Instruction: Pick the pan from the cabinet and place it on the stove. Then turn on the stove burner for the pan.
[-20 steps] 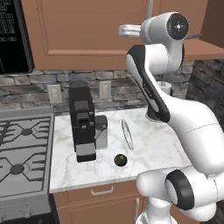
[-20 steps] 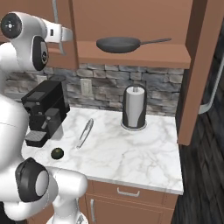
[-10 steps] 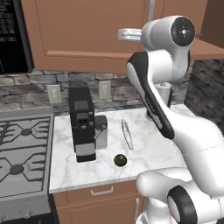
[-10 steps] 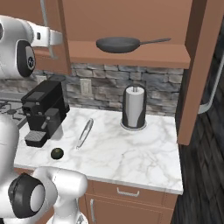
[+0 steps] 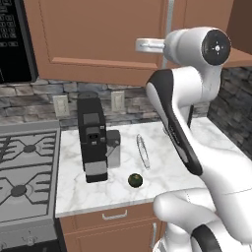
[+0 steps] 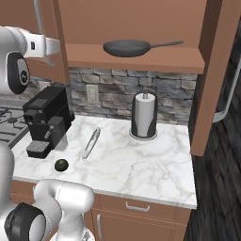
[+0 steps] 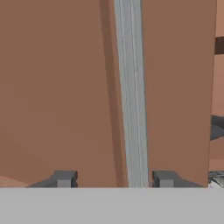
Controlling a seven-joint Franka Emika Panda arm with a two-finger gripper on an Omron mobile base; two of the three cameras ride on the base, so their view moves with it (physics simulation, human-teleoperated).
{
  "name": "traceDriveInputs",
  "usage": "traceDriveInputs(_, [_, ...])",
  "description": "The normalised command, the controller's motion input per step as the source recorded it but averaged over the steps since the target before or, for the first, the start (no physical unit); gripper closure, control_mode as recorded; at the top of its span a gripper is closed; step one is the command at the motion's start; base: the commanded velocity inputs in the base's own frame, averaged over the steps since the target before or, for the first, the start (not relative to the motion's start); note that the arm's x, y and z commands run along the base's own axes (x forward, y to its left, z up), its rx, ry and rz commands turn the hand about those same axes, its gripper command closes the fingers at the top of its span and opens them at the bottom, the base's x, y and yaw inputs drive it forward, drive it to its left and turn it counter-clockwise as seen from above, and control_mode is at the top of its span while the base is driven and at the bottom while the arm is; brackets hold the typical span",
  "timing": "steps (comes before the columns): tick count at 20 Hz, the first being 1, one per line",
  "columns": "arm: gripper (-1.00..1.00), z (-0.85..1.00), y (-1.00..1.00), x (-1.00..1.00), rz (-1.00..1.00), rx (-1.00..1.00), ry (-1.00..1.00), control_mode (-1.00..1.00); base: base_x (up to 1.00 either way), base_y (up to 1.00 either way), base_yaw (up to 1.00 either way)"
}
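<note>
Straddling the silver bar handle (image 7: pixel 133 92) of the cabinet (image 7: pixel 57 87) door, the gripper (image 7: pixel 114 178) has its jaws apart, one tip on each side of the bar with a gap to either side, gripping nothing. Pan (image 6: pixel 127 47) sits on the open cabinet shelf, upper centre of the right base view, handle pointing right. Stove (image 5: pixel 24 172) is at lower left of the left base view, beside the coffee machine (image 5: pixel 92 140).

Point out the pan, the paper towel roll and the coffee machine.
pan (image 6: pixel 126 47), right base view, middle of its bowl.
paper towel roll (image 6: pixel 144 117), right base view, its side.
coffee machine (image 5: pixel 92 138), left base view, its front.
</note>
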Motion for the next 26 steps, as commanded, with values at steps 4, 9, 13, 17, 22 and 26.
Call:
traceDriveInputs(4, [-1.00, 0.04, -0.06, -0.55, 0.00, 0.04, 0.00, -1.00, 0.00, 0.00, 0.00])
traceDriveInputs(9, [-1.00, 0.26, -0.37, -0.73, 0.00, 0.16, 0.00, -1.00, 0.00, 0.00, 0.00])
traceDriveInputs(13, [-1.00, 0.32, -0.59, -0.70, 0.00, 0.23, 0.02, -1.00, 0.00, 0.00, 0.00])
traceDriveInputs(17, [-1.00, 0.08, -0.70, -0.37, 0.00, 0.22, 0.05, -1.00, 0.00, 0.00, 0.00])
traceDriveInputs(22, [-1.00, -0.15, -0.81, -0.02, 0.00, 0.22, 0.14, -1.00, 0.00, 0.00, 0.00])
traceDriveInputs(26, [-1.00, -0.34, -0.76, 0.00, 0.00, 0.26, 0.12, -1.00, 0.00, 0.00, 0.00])
